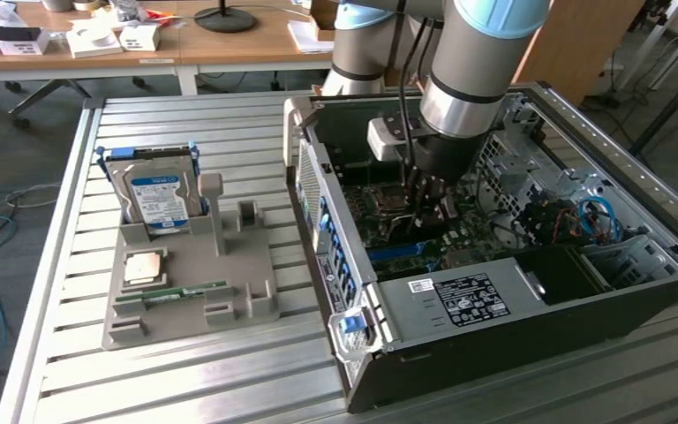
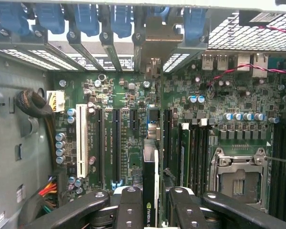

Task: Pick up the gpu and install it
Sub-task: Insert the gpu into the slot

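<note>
- Setting: a workshop with wooden desks behind. A slatted metal table (image 1: 198,371) carries a grey parts tray (image 1: 239,265) and an open computer case (image 1: 551,344).
- The pincer (image 2: 150,202) is lowered into the case over the motherboard (image 2: 128,95). Its fingers (image 2: 128,210) are drawn narrow onto the gpu (image 2: 149,162) — the card is clamped edge-on between them.
- Governing relation: the gpu's long axis runs straight out from the pincer toward the rear slot covers (image 2: 76,47). It lies parallel with the black expansion slots (image 2: 115,143) just beside it. Whether its edge has entered a slot cannot be told.
- Markings: a green-and-white emblem sits on the card edge nearest the pincer, its lettering reading "NVIDIA". The white label (image 1: 457,299) on the power supply (image 1: 416,322) has print too small to read.
</note>
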Action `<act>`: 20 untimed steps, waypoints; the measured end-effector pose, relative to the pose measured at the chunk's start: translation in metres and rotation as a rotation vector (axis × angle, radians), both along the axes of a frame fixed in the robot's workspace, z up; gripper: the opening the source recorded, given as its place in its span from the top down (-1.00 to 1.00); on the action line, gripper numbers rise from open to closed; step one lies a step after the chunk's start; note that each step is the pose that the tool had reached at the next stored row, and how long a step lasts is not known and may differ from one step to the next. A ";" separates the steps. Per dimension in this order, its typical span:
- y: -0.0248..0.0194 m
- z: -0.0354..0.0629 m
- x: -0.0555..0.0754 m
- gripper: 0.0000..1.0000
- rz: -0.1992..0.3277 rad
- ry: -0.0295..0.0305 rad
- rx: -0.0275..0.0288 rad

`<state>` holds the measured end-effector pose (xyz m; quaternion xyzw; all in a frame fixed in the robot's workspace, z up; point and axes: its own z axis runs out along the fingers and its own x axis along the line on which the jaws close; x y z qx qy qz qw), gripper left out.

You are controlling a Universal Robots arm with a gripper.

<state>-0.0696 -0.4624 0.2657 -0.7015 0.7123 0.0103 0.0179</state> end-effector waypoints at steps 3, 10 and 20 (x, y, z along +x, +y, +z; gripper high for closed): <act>0.0000 0.0000 0.000 0.47 0.000 0.0000 0.0000; -0.0001 -0.0011 -0.001 0.47 0.000 0.0000 0.0000; 0.0000 -0.0028 -0.002 0.47 0.000 0.0000 -0.0001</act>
